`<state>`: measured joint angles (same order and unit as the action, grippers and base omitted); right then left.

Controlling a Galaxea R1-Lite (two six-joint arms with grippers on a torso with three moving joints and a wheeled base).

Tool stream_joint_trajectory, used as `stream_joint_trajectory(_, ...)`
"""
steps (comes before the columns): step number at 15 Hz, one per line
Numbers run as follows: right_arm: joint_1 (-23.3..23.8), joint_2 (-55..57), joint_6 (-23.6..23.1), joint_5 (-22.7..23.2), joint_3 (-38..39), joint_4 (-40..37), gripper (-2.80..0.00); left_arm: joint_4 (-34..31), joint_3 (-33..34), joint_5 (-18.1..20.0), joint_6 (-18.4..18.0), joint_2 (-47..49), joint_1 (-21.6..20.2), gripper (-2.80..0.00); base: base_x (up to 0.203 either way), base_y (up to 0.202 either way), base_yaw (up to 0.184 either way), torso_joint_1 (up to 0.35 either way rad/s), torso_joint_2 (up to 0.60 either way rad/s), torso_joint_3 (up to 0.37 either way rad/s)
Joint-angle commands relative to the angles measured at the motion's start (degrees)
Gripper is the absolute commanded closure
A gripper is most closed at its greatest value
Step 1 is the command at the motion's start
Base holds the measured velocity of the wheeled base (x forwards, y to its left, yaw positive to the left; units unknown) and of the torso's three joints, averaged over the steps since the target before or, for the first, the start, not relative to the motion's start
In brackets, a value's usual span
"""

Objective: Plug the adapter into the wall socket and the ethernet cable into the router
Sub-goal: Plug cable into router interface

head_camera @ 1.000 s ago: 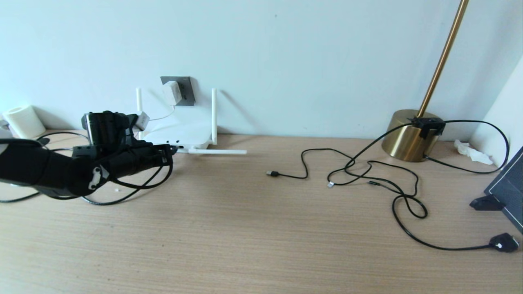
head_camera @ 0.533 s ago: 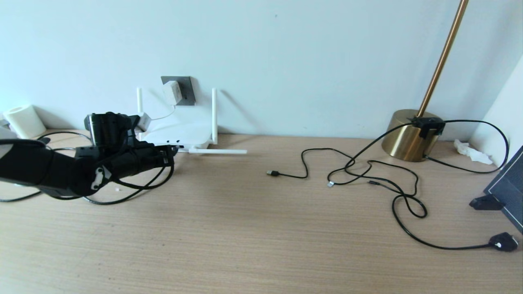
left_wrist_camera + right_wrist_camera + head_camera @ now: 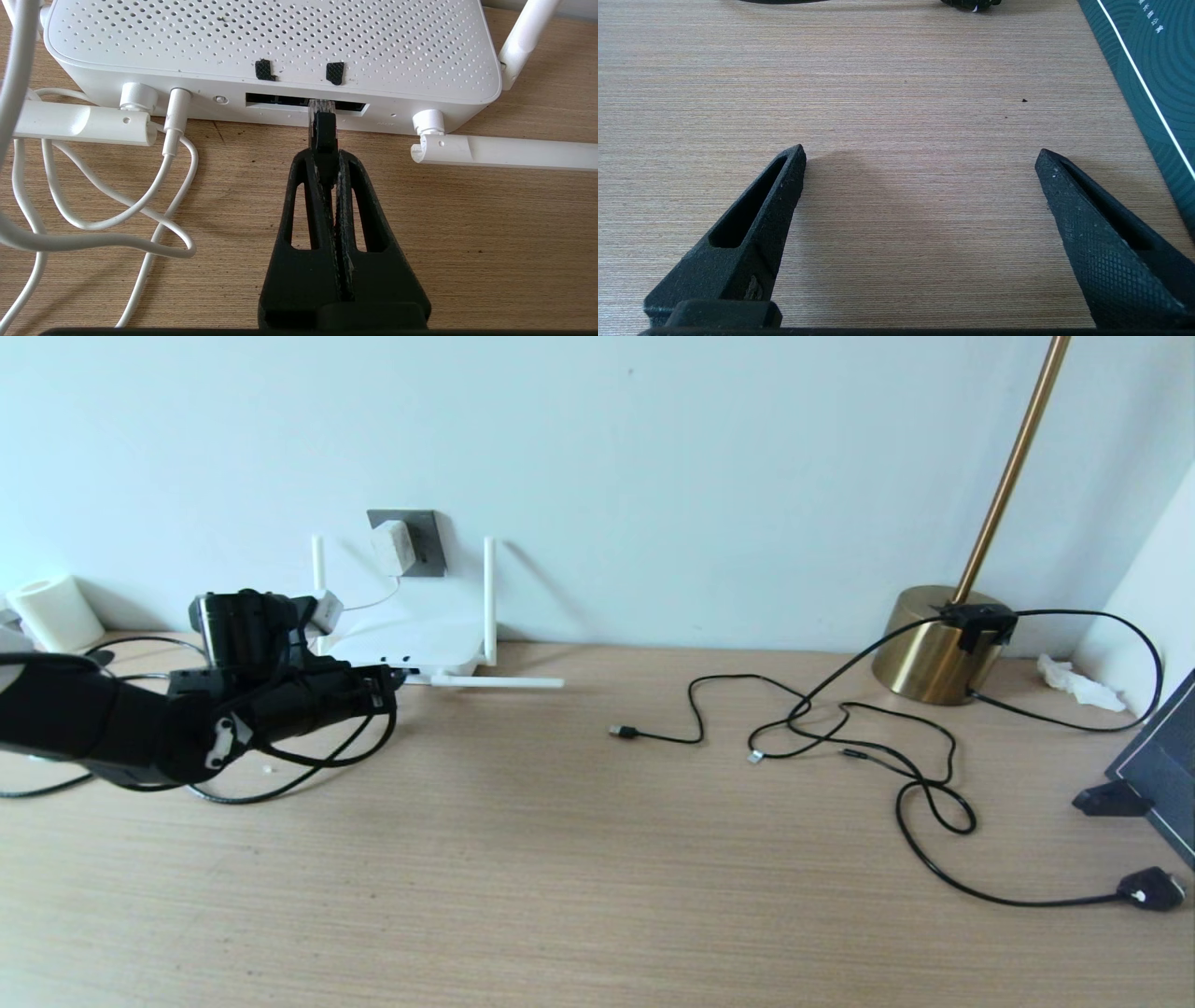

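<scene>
Left gripper clamped tight on the black boot of the ethernet cable, fingers pressed together around it. Directly ahead of the fingertips, the clear clip plug at the mouth of the dark port slot in the rear edge of the router, a white perforated box resting on the wooden table. Two folded stick antennas lying level, one to either side of the gripper. Thin white cord plugged into a round jack beside the port slot, looping loosely over the tabletop.
</scene>
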<state>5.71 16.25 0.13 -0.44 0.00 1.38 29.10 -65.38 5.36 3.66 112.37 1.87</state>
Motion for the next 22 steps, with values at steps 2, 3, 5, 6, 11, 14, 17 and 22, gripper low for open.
stream_joint_trajectory(2, 0.0, 0.0, 0.0, 0.0, 0.4, 0.0, -2.8, 0.1, 0.0, 0.0, 0.0, -0.1, 0.0, 0.0, 0.0, 0.0, 0.0, 0.0, 0.0, 0.0)
stream_joint_trajectory(3, 0.0, 0.0, 0.0, -0.1, 0.4, 0.0, -2.8, 0.1, 0.0, 0.0, 0.0, -0.2, 0.0, 0.0, 0.0, 0.0, 0.0, 0.0, 0.0, 0.0)
stream_joint_trajectory(5, 0.0, 0.0, 0.0, 0.0, 0.4, 0.0, -2.8, 0.1, 0.1, 0.0, 0.0, -0.4, 0.0, 0.0, 0.0, 0.0, 0.0, 0.0, 0.0, 0.0)
stream_joint_trajectory(6, 0.0, 0.0, 0.0, -0.1, 0.4, 0.0, -2.8, 0.1, 0.1, 0.0, 0.0, -0.5, 0.0, 0.0, 0.0, 0.0, 0.0, 0.0, 0.0, 0.0)
stream_joint_trajectory(11, 0.0, 0.0, 0.0, 0.0, 0.4, 0.0, -2.8, 0.1, 0.1, 0.0, 0.0, -0.5, 0.0, 0.0, 0.0, 0.0, 0.0, 0.0, 0.0, 0.0)
stream_joint_trajectory(14, 0.0, 0.0, 0.0, 0.0, 0.4, 0.0, -2.8, 0.1, 0.3, 0.0, 0.0, -0.4, -0.2, 0.0, 0.0, 0.0, 0.0, 0.0, 0.0, 0.0)
stream_joint_trajectory(17, 0.0, -0.1, 0.0, 0.0, 0.4, 0.0, -2.8, 0.0, 0.3, 0.0, 0.0, -0.7, -0.3, 0.0, 0.0, 0.0, 0.0, 0.0, 0.0, 0.0)
stream_joint_trajectory(22, 0.0, -0.1, 0.0, 0.0, 0.4, 0.0, -2.8, 0.0, 0.6, 0.0, -0.2, -0.7, -0.5, 0.0, 0.0, 0.0, 0.0, 0.0, 0.0, 0.0)
